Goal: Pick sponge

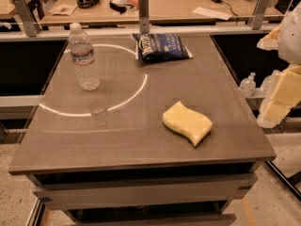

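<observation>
The sponge (187, 122) is a pale yellow foam block with a wavy outline. It lies flat on the grey table (141, 140), right of centre and near the front edge. My gripper (279, 96), with yellowish padding, hangs off the table's right side, at the right edge of the camera view and partly cut off. It is well apart from the sponge, to its right and beyond the table edge. It holds nothing that I can see.
A clear plastic water bottle (83, 56) stands upright at the back left. A dark blue snack bag (161, 46) lies at the back centre. A railing with metal posts (143, 11) runs behind the table. Another bottle (247, 84) sits lower down on the right.
</observation>
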`<state>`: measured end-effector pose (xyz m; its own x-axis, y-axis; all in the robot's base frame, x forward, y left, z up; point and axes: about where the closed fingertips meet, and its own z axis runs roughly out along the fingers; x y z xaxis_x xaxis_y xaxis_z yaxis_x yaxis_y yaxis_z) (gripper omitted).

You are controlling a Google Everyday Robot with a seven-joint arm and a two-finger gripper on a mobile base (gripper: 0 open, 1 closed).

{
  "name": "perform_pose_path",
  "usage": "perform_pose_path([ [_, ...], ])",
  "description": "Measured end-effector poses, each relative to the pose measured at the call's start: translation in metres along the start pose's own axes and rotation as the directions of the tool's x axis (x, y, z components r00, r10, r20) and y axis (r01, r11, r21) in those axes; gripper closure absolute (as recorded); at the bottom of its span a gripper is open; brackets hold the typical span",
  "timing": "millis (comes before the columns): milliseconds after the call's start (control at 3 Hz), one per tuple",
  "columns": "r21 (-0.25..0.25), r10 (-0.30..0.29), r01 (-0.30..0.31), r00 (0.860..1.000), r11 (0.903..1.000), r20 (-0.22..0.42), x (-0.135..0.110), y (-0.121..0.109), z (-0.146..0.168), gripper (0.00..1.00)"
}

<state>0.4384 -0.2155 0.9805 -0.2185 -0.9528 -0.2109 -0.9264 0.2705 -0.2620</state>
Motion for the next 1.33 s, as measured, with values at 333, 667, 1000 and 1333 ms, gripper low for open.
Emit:
perform_pose_path([
  [333, 0.0, 0.0, 0.0, 1.0, 1.0, 0.0, 0.0, 0.0, 0.0, 0.0],
  [667, -0.004, 0.018, -0.018, 1.0, 0.9998, -0.013, -0.006, 0.003, 0.002, 0.0],
  [1000, -0.02, 0.071, -0.071, 0.997, 0.9972, -0.021, -0.018, 0.012, 0.01, 0.0],
  [1333, -0.04, 0.172, -0.173, 0.985, 0.9841, -0.03, -0.027, 0.022, 0.023, 0.0],
])
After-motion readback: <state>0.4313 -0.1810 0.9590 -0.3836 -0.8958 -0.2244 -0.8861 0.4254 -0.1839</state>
